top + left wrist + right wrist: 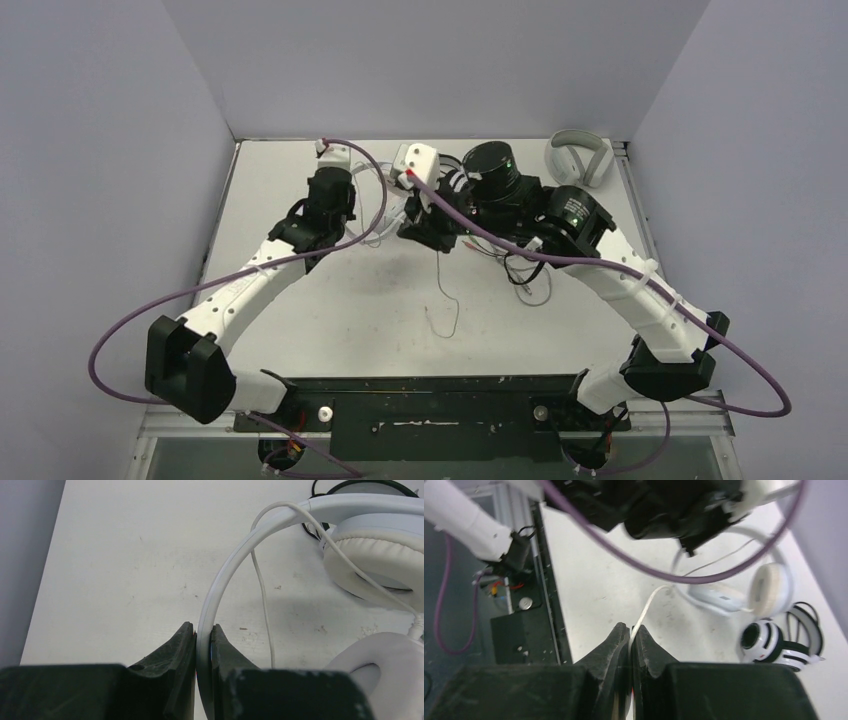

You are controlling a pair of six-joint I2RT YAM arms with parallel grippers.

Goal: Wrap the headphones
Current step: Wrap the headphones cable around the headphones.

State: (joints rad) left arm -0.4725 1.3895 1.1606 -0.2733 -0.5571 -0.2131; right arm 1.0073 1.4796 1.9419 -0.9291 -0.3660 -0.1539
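Observation:
The small all-white headphones [769, 587] are held up over the middle back of the table, mostly hidden under the arms in the top view. My left gripper [202, 627] is shut on their thin white headband [235, 555]; it also shows in the top view [380, 215]. Their padded ear cups [370, 565] lie to its right. My right gripper [630, 629] is shut on their thin white cable [649, 602]; the gripper also shows in the top view [435, 240]. The cable's loose end [447, 295] trails toward the front. The black-and-white headset [774, 642] lies beside them, its black cable [527, 283] looped under my right arm.
A light grey over-ear pair [580, 155] lies at the back right corner. Grey walls close in the table on the left, back and right. A black mounting plate [430, 410] runs along the near edge. Purple camera cables [500, 240] hang over the work area.

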